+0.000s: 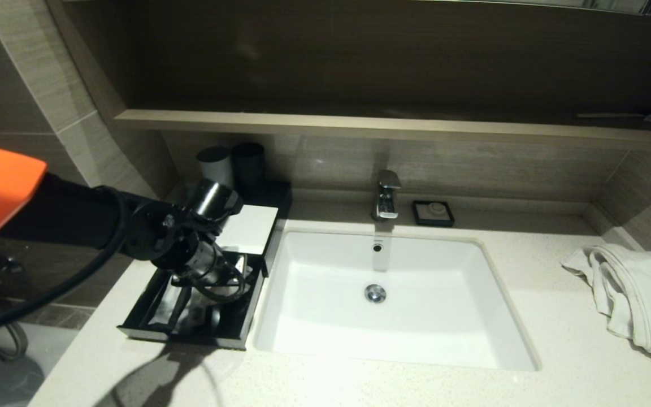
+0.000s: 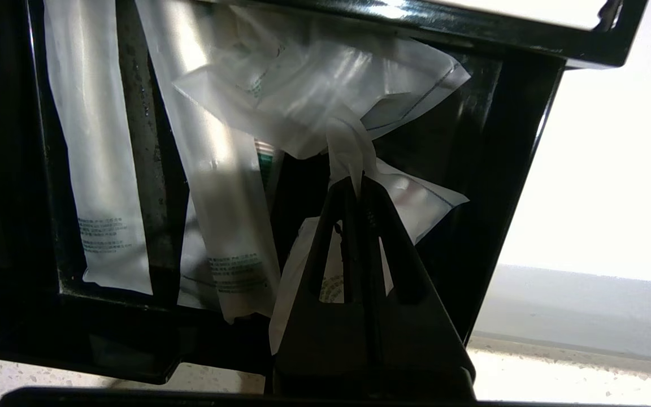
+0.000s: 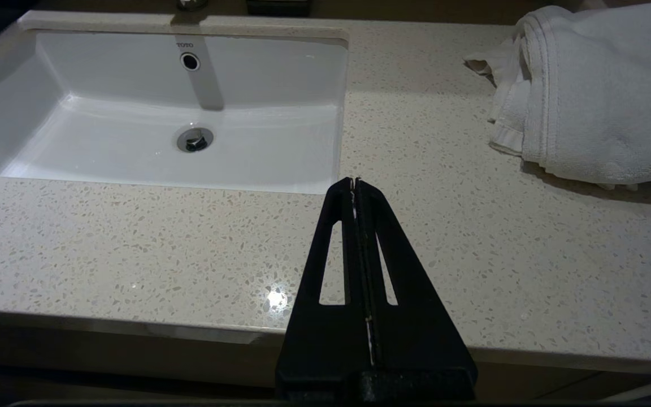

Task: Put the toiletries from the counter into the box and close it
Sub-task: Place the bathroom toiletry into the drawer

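**Asker:** Speckled cream counter fills the view, yes? What is closest?

**Operator:** Nearest me, my right gripper hangs parked above the counter's front edge, jaws pressed together on nothing. Further in, on my left, my left gripper hangs over the open drawer of the black box, jaws clamped on a twisted corner of a white packet. The packet dangles above two long wrapped sticks already lying in the drawer.

**Asker:** What could go wrong?

**Operator:** I judge the packet may cling to the jaws on release, or drape over the drawer's rim and jam it when I push it shut. Beyond sit the white sink, the tap and a towel.
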{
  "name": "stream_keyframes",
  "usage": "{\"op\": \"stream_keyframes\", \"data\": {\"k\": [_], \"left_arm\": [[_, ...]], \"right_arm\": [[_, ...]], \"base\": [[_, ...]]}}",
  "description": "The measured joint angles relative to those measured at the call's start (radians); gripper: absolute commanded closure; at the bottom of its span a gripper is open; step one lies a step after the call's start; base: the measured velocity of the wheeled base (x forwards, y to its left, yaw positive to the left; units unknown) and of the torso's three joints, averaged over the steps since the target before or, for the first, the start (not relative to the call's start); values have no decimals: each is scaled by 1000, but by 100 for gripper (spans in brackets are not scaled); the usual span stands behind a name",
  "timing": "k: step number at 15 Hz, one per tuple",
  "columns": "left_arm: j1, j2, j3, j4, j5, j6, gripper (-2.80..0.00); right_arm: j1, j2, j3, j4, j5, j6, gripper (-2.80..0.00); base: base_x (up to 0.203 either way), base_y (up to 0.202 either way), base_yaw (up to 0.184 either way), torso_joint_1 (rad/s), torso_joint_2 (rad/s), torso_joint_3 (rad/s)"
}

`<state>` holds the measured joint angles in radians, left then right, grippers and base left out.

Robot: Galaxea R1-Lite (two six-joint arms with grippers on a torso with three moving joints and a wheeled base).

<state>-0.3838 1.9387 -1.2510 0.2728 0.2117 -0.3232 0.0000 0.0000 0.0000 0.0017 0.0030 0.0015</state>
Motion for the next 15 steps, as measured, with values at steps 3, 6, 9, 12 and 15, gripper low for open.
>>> {"op": "stream_keyframes", "data": {"k": [3,6,9,12,15], "left_arm": [[0,0,28,-32,0,1,0],[0,0,67,-103,1,3,0],[0,1,84,-130,1,2,0],[2,6,92,-160,4,-4,0],[1,10,122,-219,4,-3,0]], "right_arm": [[0,0,0,0,0,0,0],[0,0,0,0,-1,0,0],[0,0,0,0,0,0,0],[0,0,0,0,0,0,0],[0,0,0,0,0,0,0]], "base": [[0,0,0,0,0,0],[0,0,0,0,0,0],[0,0,0,0,0,0],[0,0,0,0,0,0],[0,0,0,0,0,0]]}}
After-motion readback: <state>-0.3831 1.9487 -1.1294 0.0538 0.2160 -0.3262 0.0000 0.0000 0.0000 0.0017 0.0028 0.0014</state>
